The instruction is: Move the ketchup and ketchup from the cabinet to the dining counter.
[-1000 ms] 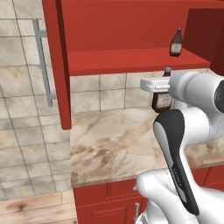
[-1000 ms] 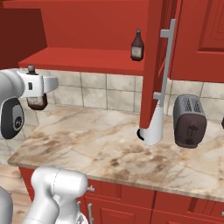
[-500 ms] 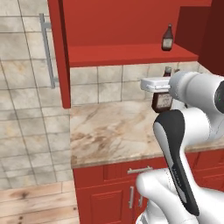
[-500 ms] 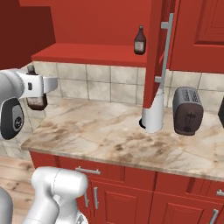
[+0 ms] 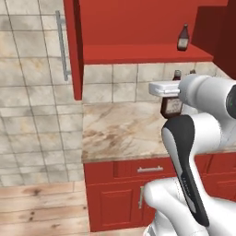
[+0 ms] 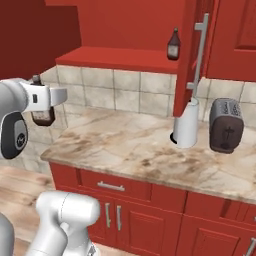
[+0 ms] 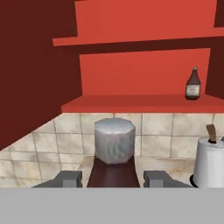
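Right now the end effector is clamped on one ketchup bottle, carried in the air above the marbled worktop beneath the open cabinet. The second ketchup bottle stands upright on the cabinet's red shelf.

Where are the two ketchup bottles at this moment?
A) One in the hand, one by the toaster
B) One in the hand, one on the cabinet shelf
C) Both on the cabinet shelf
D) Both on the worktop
B: the hand grips one bottle, and the other bottle stands on the cabinet shelf.
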{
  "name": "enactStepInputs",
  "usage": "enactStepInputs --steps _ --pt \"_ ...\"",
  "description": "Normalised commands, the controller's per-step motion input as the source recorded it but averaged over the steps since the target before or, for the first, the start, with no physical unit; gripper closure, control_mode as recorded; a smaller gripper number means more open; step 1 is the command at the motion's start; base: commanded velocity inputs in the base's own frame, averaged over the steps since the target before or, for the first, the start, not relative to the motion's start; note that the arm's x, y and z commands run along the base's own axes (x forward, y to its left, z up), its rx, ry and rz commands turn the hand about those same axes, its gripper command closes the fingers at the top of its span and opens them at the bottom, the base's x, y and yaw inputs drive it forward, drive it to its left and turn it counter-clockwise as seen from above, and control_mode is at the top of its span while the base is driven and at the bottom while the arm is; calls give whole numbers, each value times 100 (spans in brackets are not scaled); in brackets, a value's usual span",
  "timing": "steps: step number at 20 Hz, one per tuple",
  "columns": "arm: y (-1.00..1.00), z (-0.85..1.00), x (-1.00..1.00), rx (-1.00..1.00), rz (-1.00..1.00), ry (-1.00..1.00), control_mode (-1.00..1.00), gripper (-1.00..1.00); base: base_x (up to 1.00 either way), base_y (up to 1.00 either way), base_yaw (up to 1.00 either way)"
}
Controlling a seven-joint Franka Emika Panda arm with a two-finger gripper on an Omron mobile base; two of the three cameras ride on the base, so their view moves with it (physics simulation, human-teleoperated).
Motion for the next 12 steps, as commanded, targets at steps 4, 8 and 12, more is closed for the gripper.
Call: enactStepInputs --steps 4,8,12 --pt "0 0 0 0 0 0 100 100 -28 -8 69" --pt "0 0 0 0 0 0 100 100 -24 -10 86" --pt "0 0 0 0 0 0 100 100 -18 -4 95"
